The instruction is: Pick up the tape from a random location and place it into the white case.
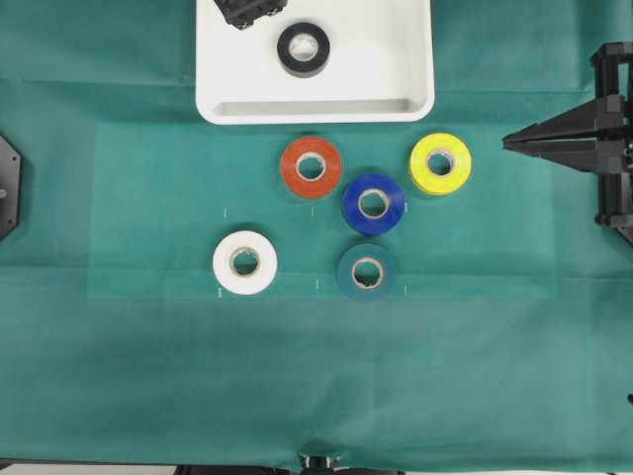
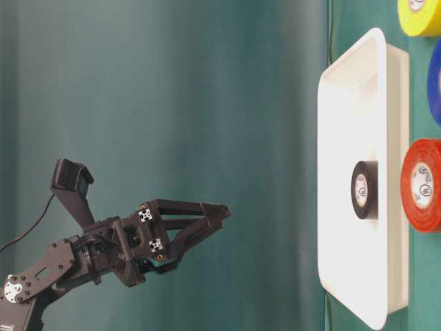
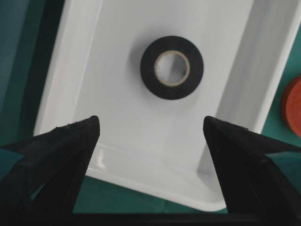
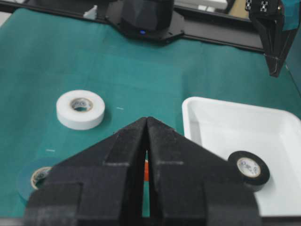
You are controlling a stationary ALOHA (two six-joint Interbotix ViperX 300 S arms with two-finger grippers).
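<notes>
The tape (image 1: 287,49), a small black roll with a pale core, lies flat inside the white case (image 1: 315,109) at the table's far middle. My left gripper (image 1: 252,12) hangs above the case's far-left part, jaws open wide and empty. In the left wrist view the tape (image 3: 149,70) sits on the case floor (image 3: 117,122) ahead of the left gripper (image 3: 151,125), apart from both fingers. The table-level view shows the left gripper (image 2: 224,214) well clear of the tape (image 2: 372,189). My right gripper (image 1: 506,142) rests shut at the right edge; in its wrist view (image 4: 147,118) nothing is held.
Five other rolls lie on the green cloth in front of the case: orange (image 1: 293,166), blue (image 1: 352,206), yellow (image 1: 420,168), white (image 1: 226,263) and dark teal (image 1: 348,275). A black arm base (image 1: 8,183) sits at the left edge.
</notes>
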